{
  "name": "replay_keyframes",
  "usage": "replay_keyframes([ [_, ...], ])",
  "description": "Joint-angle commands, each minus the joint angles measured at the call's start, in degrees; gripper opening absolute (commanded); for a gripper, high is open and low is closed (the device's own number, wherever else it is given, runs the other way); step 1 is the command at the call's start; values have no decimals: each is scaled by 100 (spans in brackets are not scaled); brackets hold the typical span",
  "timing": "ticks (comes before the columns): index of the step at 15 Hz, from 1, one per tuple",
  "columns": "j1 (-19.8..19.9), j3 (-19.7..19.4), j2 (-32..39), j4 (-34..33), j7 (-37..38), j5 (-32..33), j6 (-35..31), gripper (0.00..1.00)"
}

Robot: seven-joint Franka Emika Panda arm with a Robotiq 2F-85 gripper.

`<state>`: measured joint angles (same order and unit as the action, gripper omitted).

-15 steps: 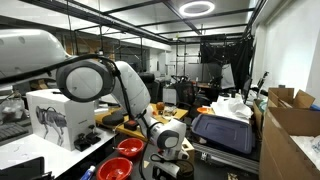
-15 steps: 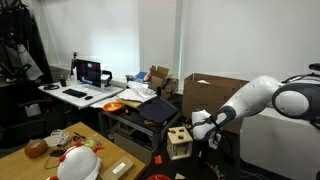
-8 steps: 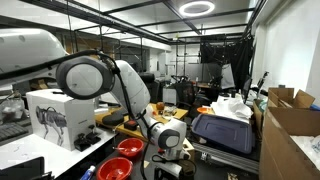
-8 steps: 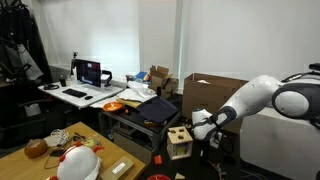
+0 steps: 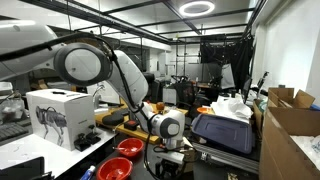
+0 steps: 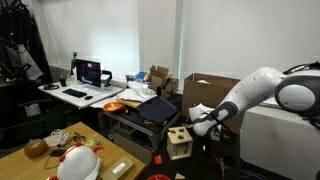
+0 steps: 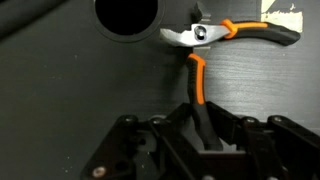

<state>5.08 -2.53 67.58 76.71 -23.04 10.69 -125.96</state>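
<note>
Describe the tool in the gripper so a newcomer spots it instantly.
In the wrist view, find the dark flat surface with a large round hole at the top. Just right of that hole are the pliers, metal nose pointing left. Nothing else there has orange-and-black handles: one runs right, the other drops into the shut gripper.

Exterior view: camera close beside the arm (image 5: 85, 65), facing the far ring light (image 5: 197, 8). Exterior view: camera farther off, side-on to the arm (image 6: 262, 88), facing the white wall (image 6: 150, 40). Both share the arm. Wrist view: very close, looking down on pliers (image 7: 225, 32)
</note>
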Motion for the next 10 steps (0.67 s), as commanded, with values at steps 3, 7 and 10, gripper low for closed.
replay_keyframes([
  [3,-185,-54,-549,391,52,320,793,6],
  [7,-279,-50,-606,402,53,499,1275,6],
  [10,-340,-40,-656,456,59,633,1468,6],
])
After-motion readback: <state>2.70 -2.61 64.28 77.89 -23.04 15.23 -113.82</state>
